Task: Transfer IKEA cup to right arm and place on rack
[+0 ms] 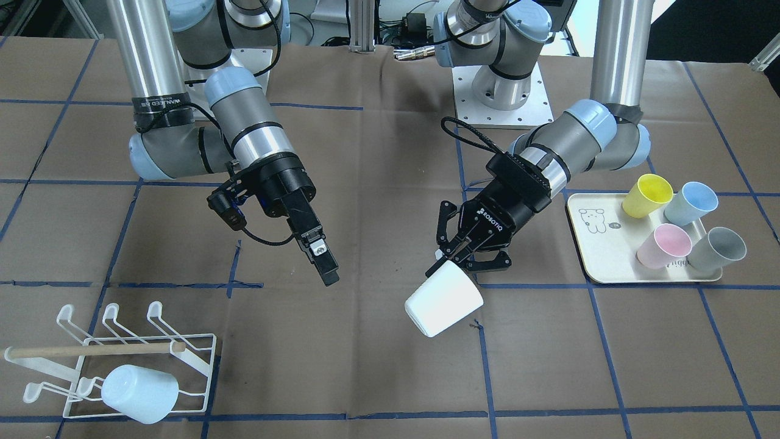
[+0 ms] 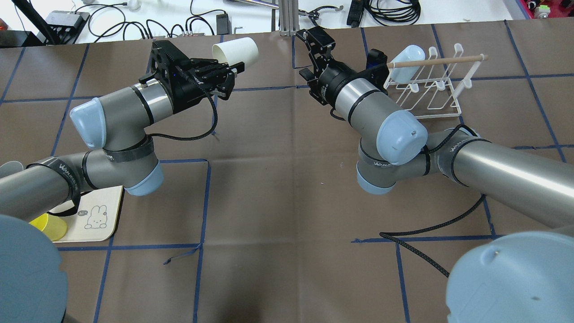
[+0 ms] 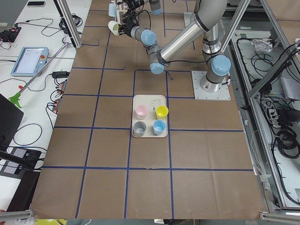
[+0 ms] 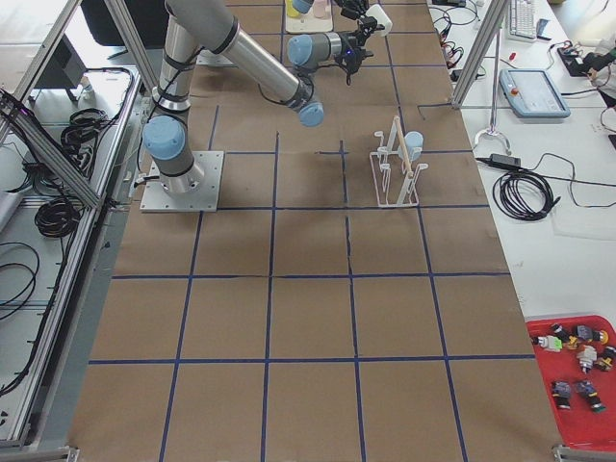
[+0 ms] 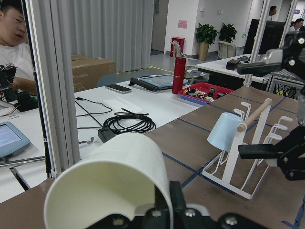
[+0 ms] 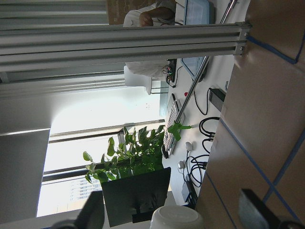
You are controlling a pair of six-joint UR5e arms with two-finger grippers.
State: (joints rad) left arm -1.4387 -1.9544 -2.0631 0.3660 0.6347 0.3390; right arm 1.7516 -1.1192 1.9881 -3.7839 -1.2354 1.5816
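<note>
The IKEA cup [image 1: 443, 299] is white and hangs tilted above the table, base toward the right arm [image 1: 244, 128]. My left gripper [image 1: 450, 259], the ROBOTIQ one, is shut on its rim. In the left wrist view the cup [image 5: 109, 191] fills the lower left. My right gripper [image 1: 324, 263] hovers a short gap away from the cup, touching nothing. In the right wrist view its slim fingers stand wide apart, so it is open. The white wire rack [image 1: 195, 360] stands near the table's front corner on the right arm's side, with a pale blue cup [image 1: 140, 393] on it.
A cream tray [image 1: 600, 244] on the left arm's side holds yellow [image 1: 647, 195], blue [image 1: 690, 203], pink [image 1: 664, 246] and grey [image 1: 718, 250] cups. The rack's wooden dowel [image 1: 91, 350] lies across its top. A person sits beyond the table's far edge.
</note>
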